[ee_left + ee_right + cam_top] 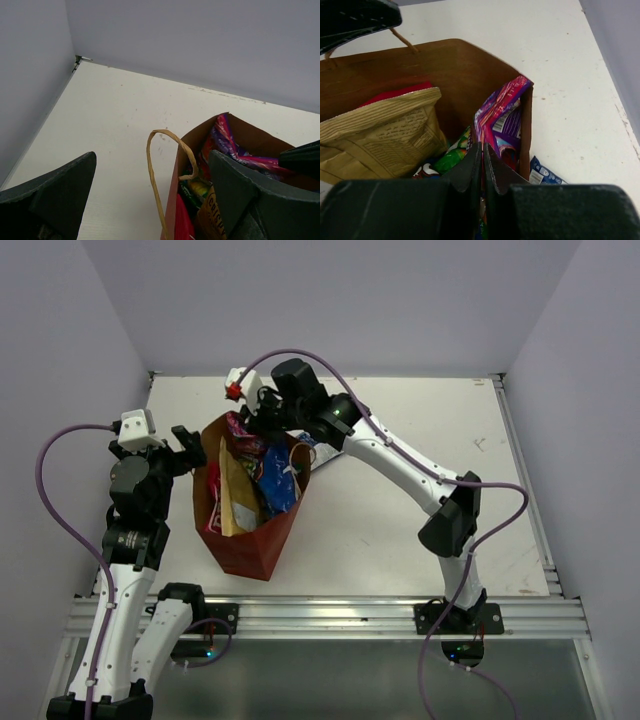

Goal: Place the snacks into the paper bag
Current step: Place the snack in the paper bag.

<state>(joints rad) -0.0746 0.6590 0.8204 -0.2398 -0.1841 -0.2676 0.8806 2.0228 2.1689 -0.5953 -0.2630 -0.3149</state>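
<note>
The paper bag [250,540] stands open at the table's left middle, with several snacks inside: a tan-gold packet [235,495], a blue one [278,480], a pink-red one [213,505] and a purple-pink one [240,430]. My right gripper [262,422] is shut over the bag's far rim. In the right wrist view it [483,146] points into the bag beside the purple-pink packet [502,107], the green packet [452,157] and the tan-gold packet [385,130]. My left gripper [188,450] is open at the bag's left rim. Its jaws [150,200] straddle the loop handle [152,165].
A small blue-white packet [542,172] lies on the table just outside the bag's right side, under the right arm [305,442]. Walls close the table at the back and on both sides. A metal rail [330,615] runs along the near edge.
</note>
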